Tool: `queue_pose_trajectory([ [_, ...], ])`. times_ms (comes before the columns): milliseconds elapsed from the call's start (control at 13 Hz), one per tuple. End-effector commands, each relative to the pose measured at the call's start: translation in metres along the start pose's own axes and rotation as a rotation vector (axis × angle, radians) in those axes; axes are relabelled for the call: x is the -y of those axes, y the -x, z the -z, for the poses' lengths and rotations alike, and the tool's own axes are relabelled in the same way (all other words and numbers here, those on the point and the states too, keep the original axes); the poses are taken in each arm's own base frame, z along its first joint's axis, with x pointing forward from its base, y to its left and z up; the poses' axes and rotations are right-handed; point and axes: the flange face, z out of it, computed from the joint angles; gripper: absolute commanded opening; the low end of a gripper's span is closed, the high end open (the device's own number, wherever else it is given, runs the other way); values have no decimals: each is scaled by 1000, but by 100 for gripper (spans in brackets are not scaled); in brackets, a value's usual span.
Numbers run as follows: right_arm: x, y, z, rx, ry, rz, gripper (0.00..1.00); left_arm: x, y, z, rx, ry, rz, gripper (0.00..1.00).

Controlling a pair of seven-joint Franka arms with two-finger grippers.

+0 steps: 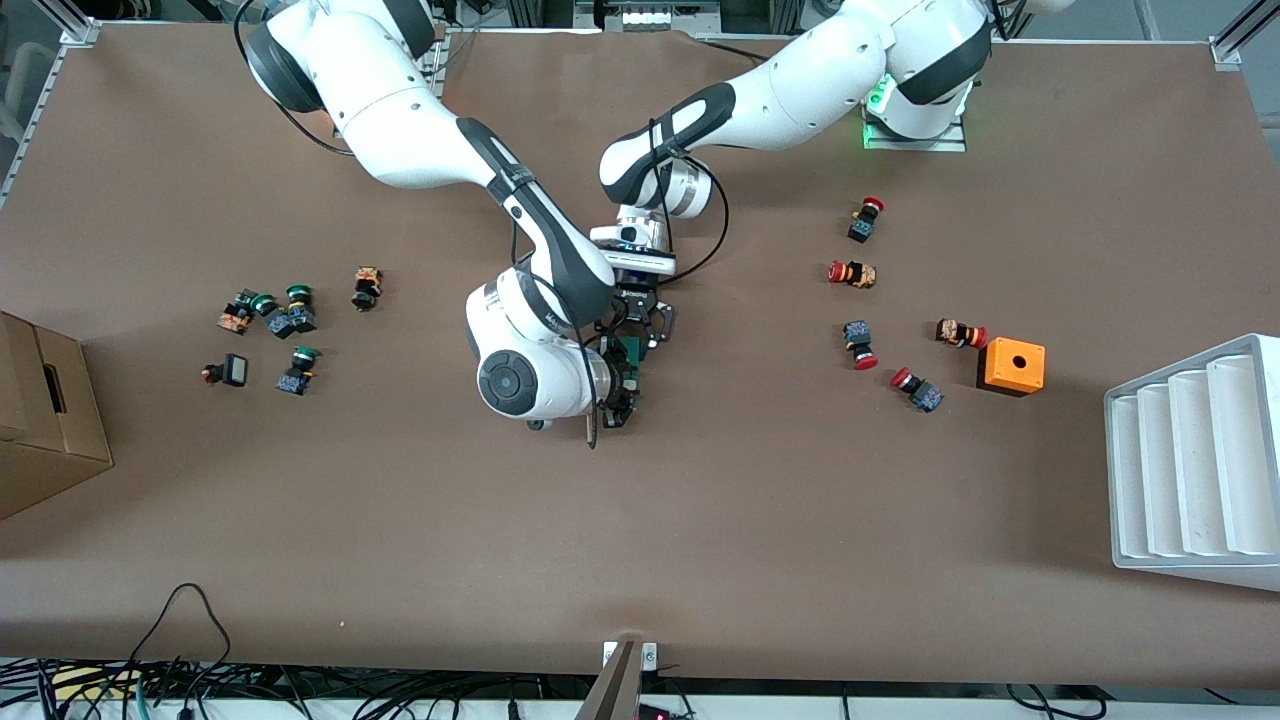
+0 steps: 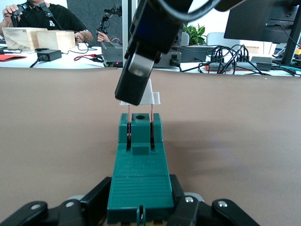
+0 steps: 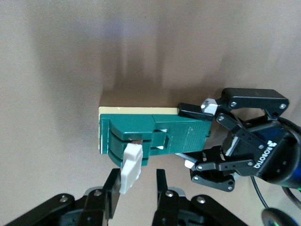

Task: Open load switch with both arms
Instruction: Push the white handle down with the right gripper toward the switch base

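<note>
The load switch (image 1: 630,358), a narrow dark-green block (image 2: 140,174), is held just above the table's middle. My left gripper (image 1: 638,332) is shut on one end of it, a finger on each side (image 2: 140,203). The white piece (image 3: 130,167) at the switch's free end is tilted out of the green body (image 3: 155,134) on two thin metal pins. It stands between the fingers of my right gripper (image 3: 136,188), leaning on one finger with a clear gap to the other. In the left wrist view, one right fingertip (image 2: 136,80) overlaps the white piece (image 2: 155,98).
Several red-capped push buttons (image 1: 855,272) and an orange box with a hole (image 1: 1012,365) lie toward the left arm's end. Green-capped buttons (image 1: 290,320) and a cardboard box (image 1: 40,420) are at the right arm's end. A white ribbed rack (image 1: 1200,460) stands near the orange box.
</note>
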Motion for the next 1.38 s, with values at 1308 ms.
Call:
queue_pose_trajectory([
  [1308,-38,2,6,-80,66,43,36,-9,16,5,17,45,11,41],
])
